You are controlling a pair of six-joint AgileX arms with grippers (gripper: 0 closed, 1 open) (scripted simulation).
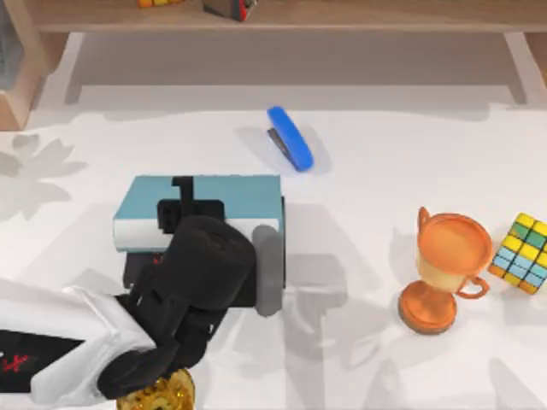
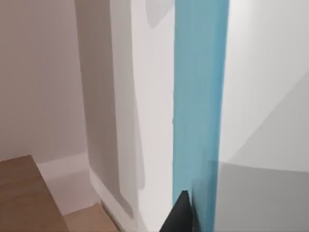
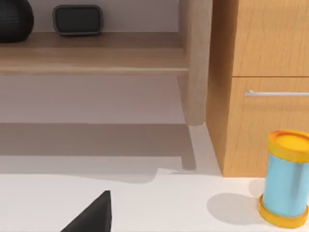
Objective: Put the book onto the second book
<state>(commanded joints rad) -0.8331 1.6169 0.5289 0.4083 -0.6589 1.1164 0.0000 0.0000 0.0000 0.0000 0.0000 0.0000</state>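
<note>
here the book (image 1: 224, 198) sits left of centre in the top view, light-blue cover up and its white page edge facing the lower side of the frame, with the left gripper's black tip near its upper edge. the second book (image 1: 137, 272) lies beneath it, a dark strip peeking out at the lower left of the light-blue one (most of it is hidden by the arm). the left gripper (image 1: 190, 215) is over the book, the arm reaching in from the lower left corner; i cannot tell how its jaws stand. in the left wrist view the blue cover (image 2: 200, 96) runs as a tall band up the frame.

farther out on the table (image 1: 359, 359), a blue stapler (image 1: 291, 138) lies above the book, an orange trophy (image 1: 444, 269) stands at the right, and a colour cube (image 1: 523, 253) sits just beside it at the right edge. the right wrist view shows a blue can with yellow ends (image 3: 286, 179) near a wooden cabinet (image 3: 265, 58).
</note>
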